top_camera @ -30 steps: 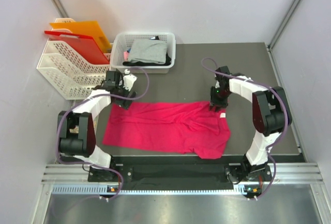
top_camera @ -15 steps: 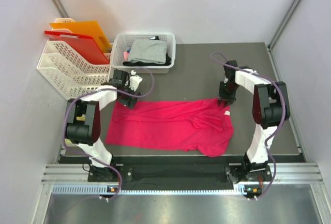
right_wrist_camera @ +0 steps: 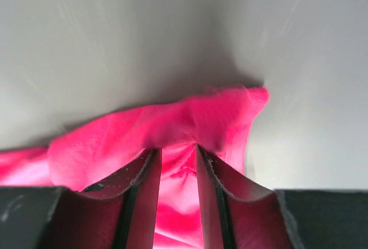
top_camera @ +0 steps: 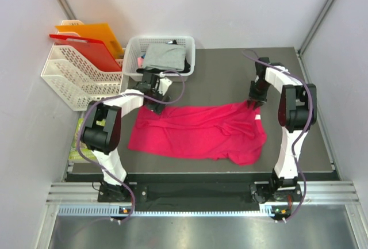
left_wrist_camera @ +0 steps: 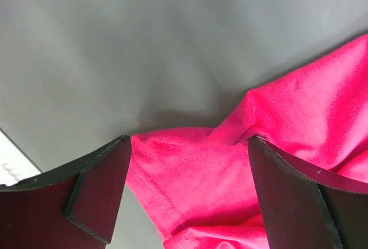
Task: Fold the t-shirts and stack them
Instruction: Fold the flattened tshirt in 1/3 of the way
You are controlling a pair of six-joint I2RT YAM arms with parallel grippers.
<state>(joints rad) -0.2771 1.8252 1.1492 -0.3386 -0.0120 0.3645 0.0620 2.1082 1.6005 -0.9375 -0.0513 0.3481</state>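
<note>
Pink t-shirt (top_camera: 195,133) — light, limp cloth spread on the table (top_camera: 218,82), best taken at its far corners — right gripper (right_wrist_camera: 178,171) nearly closed over one corner, left gripper (left_wrist_camera: 190,186) spread wide astride the other.

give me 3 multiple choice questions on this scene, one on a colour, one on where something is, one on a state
1. The t-shirt spread on the table is: A black; B grey; C pink-red.
2. The grey t-shirt lies: A in the white basket; B on the table; C in a gripper.
3. The right gripper is: A open over bare table; B nearly closed over the pink-red t-shirt; C shut on the grey t-shirt.

Answers:
1 C: the top view shows pink-red cloth spread flat on the table.
2 A: the grey cloth sits inside the basket at the far side.
3 B: the right wrist view shows its jaws nearly closed, with pink-red cloth under them.
</note>
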